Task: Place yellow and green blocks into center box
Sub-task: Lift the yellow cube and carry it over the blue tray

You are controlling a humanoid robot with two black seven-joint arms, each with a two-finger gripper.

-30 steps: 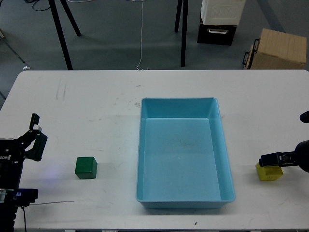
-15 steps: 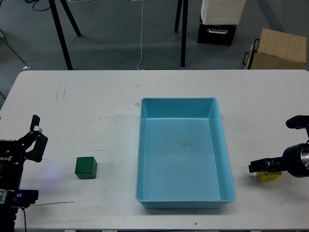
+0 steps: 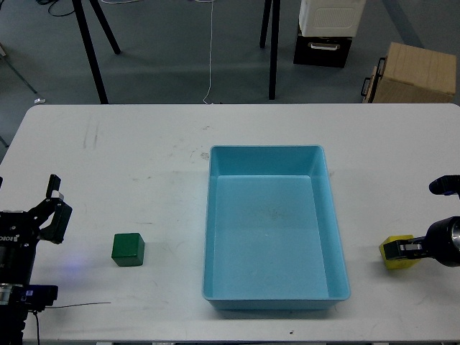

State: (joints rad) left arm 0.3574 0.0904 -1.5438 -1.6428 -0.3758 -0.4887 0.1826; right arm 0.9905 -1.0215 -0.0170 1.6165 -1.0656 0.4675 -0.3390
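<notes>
While right gripper touches yellow block, grip unclear, blue box well left

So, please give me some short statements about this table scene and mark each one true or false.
1. The blue box has nothing in it. True.
2. The green block lies right of the box. False: it lies left of it.
3. The yellow block is inside the box. False: it sits on the table, at the right gripper.
4. The left gripper touches the green block. False: they are apart.
5. The box stands between both blocks. True.
</notes>
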